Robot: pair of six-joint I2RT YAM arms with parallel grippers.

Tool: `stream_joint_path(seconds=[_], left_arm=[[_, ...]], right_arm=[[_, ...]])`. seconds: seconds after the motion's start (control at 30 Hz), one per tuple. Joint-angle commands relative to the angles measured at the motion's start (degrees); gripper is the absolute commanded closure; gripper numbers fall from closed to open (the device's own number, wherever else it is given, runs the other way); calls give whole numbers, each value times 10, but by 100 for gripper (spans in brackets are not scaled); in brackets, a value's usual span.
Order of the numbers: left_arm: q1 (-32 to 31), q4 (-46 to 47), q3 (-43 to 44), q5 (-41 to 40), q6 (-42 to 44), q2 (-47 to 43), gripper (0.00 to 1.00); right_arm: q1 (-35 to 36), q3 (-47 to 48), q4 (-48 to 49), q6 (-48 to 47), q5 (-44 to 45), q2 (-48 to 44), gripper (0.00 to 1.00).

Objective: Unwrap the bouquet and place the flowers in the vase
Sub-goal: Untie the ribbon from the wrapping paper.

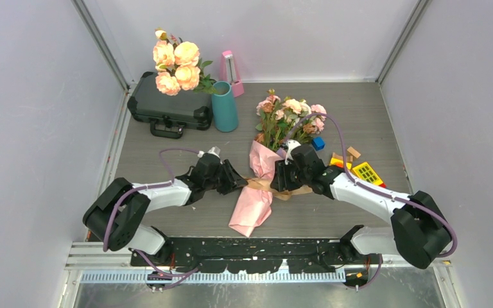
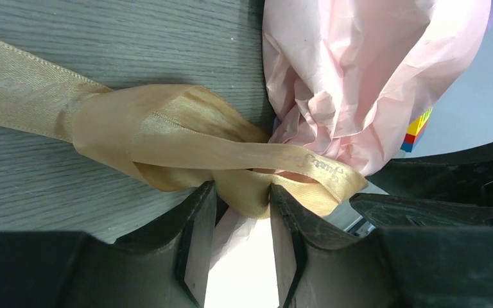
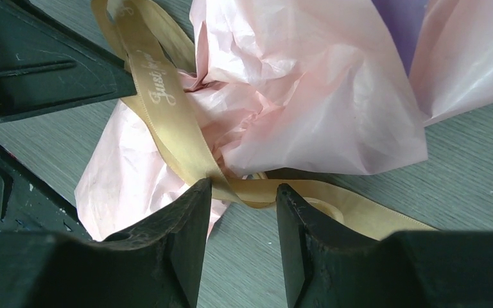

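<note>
Near edge of the desk [image 1: 186, 221]: both arms reach in toward the middle. Left end effector [image 2: 242, 189] is roughly half open, with its fingers either side of a loop of the tan ribbon [image 2: 167, 135]. It isn't clamped, there's a gap showing. Right end effector [image 3: 242, 188] is the same: half open, straddling a ribbon strand from the opposite side.

The bouquet [image 1: 261, 173] lies flat mid-desk between them. Its pink paper tail points at the near edge and the flowers [image 1: 289, 115] point at the far edge. The ribbon is tied round the waist.

Toward the right edge: coloured toy blocks [image 1: 363, 172].

Far left corner: teal vase [image 1: 224, 108] upright, just beside a black case [image 1: 164, 106]. Peach roses [image 1: 176, 64] sit above the case; can't tell if they're in the vase. A pink metronome-shaped thing [image 1: 232, 70] stands behind the vase at the far edge.
</note>
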Motion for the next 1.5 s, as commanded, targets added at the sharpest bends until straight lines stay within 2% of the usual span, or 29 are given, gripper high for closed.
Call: stream_joint_path(seconds=[0.0, 0.2, 0.33, 0.5, 0.63, 0.87, 1.0, 1.2, 1.47], left_arm=[[-1, -16, 11, -28, 25, -21, 60], [-1, -31, 23, -38, 38, -23, 50], [-1, -34, 35, -36, 44, -16, 50], [-1, -39, 41, -39, 49, -17, 57], [-1, -60, 44, -54, 59, -32, 59], [-1, -76, 46, -65, 71, -49, 75], [-1, -74, 49, -60, 71, -51, 82], [-1, -80, 36, -63, 73, -60, 76], [6, -126, 28, -108, 87, -84, 60]], right_arm=[[-2, 15, 21, -12, -18, 12, 53], [-2, 18, 23, -12, -26, 27, 54], [-2, 17, 22, -9, -28, 24, 63], [-2, 11, 15, -2, -15, 5, 79], [-2, 6, 5, 5, 1, -13, 85], [-2, -3, -8, 18, 16, -45, 97], [-2, -7, -16, 21, 24, -63, 100], [-2, -8, -42, 37, 79, -94, 100], [-2, -21, -76, 65, 181, -165, 100]])
